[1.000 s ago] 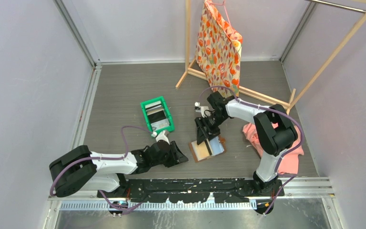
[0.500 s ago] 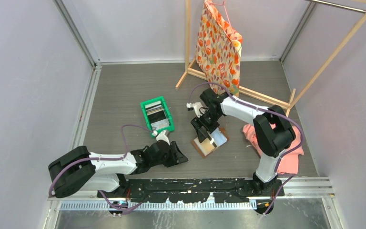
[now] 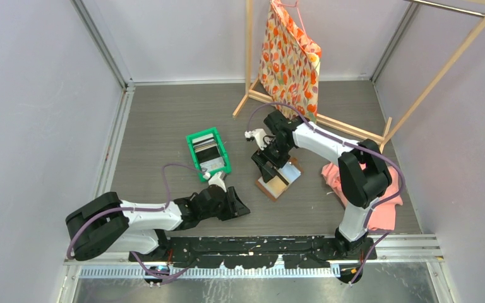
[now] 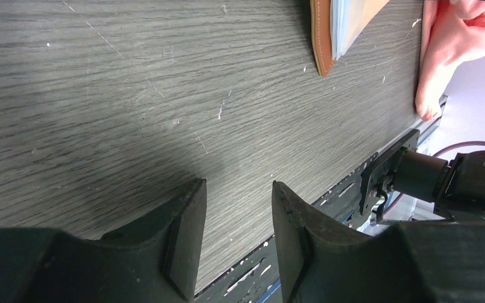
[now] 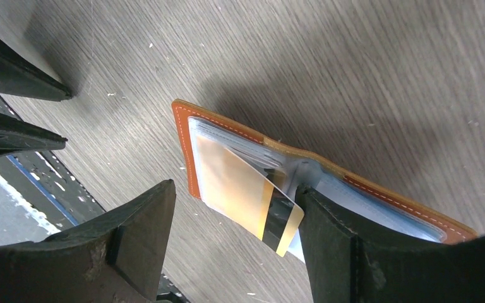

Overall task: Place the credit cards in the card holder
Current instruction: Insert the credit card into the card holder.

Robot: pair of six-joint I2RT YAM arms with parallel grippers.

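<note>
The card holder (image 3: 282, 180) lies open on the table, brown leather with light-blue lining; it also shows in the right wrist view (image 5: 186, 136). A gold credit card (image 5: 240, 186) with a dark stripe sits partly in one of its slots, its striped end sticking out. My right gripper (image 5: 235, 189) is open and straddles that card, with one finger (image 5: 335, 240) against the lining. It also shows in the top view (image 3: 270, 165). Several more cards (image 3: 206, 149) stand in a green bin (image 3: 195, 137). My left gripper (image 4: 239, 186) is open and empty, low over bare table left of the holder.
A pink cloth (image 3: 379, 202) lies at the right, also in the left wrist view (image 4: 455, 31). A wooden rack (image 3: 328, 120) with a flowered bag (image 3: 290, 60) stands behind the holder. The rail along the table's near edge (image 3: 259, 245) lies close to my left gripper.
My right gripper has moved away from the arm bases, and the card holder has slid with it and turned a little. The left arm has not moved.
</note>
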